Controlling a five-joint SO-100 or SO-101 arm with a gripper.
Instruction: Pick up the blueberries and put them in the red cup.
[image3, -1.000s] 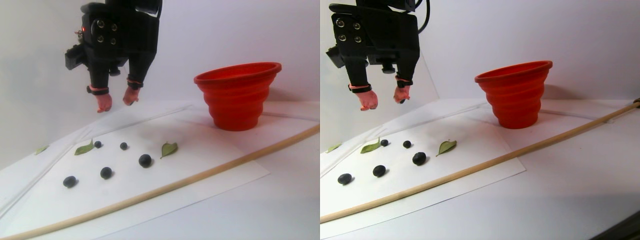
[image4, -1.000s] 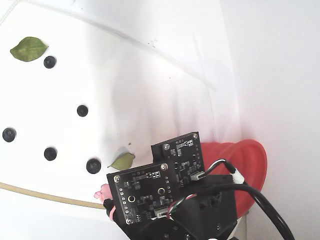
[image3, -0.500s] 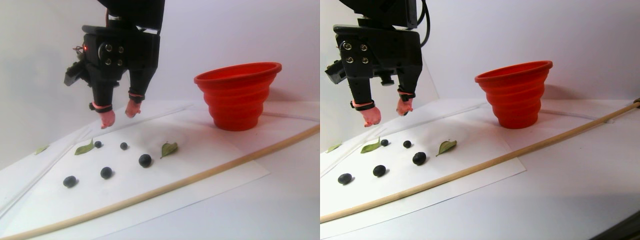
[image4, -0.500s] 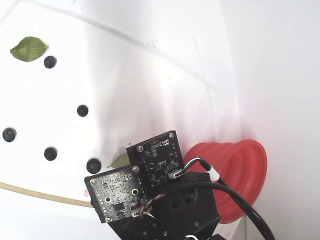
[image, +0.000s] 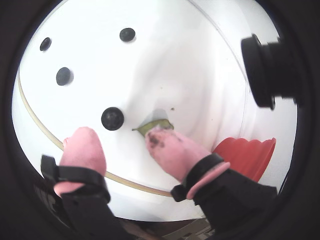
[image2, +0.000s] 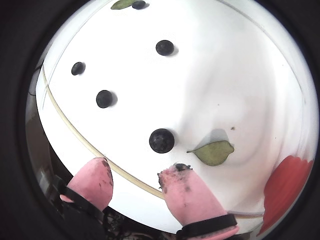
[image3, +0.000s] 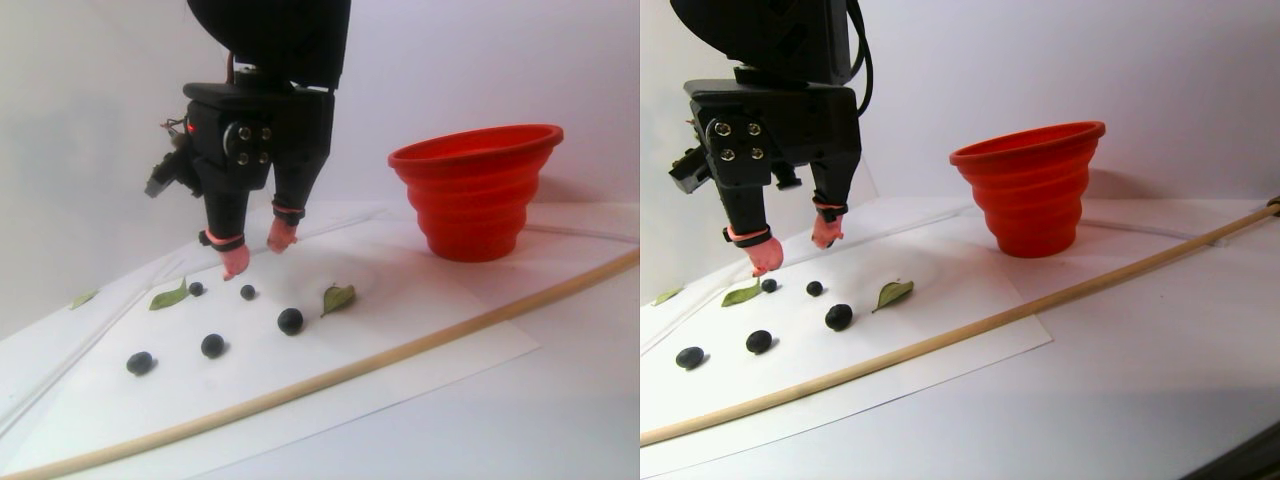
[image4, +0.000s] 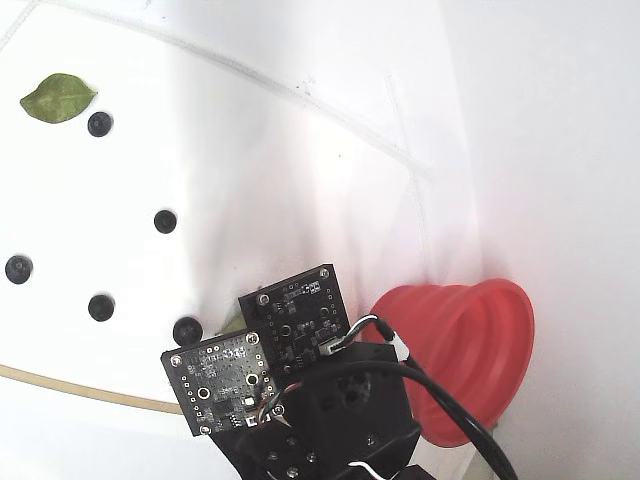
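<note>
While they hover above the blueberries (image2: 162, 140), the jaws gape wide, gripping and touching nothing

No readable text, labels or numbers in any view. The two circuit boards (image4: 260, 355) at 6 o'clock in the fixed view carry markings too small to read. The red cup (image3: 476, 190) is unmarked.

We saw a staged tabletop test setup: white paper sheets (image3: 420, 330) spread over a white table (image3: 560, 400) before a bare white backdrop (image3: 500, 60), bounded by a wooden dowel (image3: 400, 352).
</note>
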